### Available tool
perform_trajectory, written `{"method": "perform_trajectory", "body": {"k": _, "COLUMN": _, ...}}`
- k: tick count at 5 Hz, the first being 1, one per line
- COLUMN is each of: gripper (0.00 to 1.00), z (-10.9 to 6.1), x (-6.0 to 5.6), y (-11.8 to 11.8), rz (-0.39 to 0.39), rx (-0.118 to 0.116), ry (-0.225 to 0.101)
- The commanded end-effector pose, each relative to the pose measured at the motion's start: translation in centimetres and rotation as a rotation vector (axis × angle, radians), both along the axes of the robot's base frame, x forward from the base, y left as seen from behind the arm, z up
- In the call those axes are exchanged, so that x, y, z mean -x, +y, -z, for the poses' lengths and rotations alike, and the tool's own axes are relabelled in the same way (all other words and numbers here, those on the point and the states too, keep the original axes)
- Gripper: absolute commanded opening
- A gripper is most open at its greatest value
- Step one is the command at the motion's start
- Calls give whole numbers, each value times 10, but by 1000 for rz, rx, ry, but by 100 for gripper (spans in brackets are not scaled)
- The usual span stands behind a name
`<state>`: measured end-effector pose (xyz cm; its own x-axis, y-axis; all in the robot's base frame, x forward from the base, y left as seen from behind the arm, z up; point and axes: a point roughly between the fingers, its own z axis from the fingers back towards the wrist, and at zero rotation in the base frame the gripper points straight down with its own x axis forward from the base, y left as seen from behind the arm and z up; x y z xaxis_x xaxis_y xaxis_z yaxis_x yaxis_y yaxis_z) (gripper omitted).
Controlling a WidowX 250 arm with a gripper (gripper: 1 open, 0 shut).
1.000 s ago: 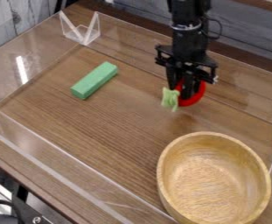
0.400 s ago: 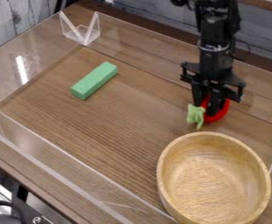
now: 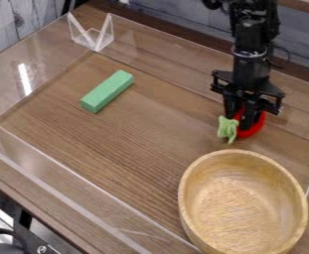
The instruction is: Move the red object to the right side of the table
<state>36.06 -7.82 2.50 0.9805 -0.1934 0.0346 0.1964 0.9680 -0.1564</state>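
The red object, a small strawberry-like toy with a light green leafy cap, hangs low over the brown wood-grain table at its right side, just beyond the wooden bowl's far rim. My black gripper points straight down and is shut on the red object, its fingers pinching the red body while the green cap sticks out to the left. Whether the toy touches the tabletop cannot be told.
A large wooden bowl fills the near right corner. A flat green rectangular block lies left of centre. Low clear acrylic walls edge the table, and the right wall stands close to the gripper.
The gripper has carried the red object from the table's middle to the right and lower, nearer the bowl. The block and bowl have not moved.
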Motion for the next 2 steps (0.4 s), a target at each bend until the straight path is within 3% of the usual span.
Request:
{"method": "perform_trajectory", "body": {"k": 1, "gripper": 0, "z": -1, "x": -9, "y": -10, "rz": 11, "rx": 2, "ry": -37}}
{"method": "perform_trajectory", "body": {"k": 2, "gripper": 0, "z": 2, "x": -11, "y": -12, "rz": 11, "rx": 2, "ry": -32}}
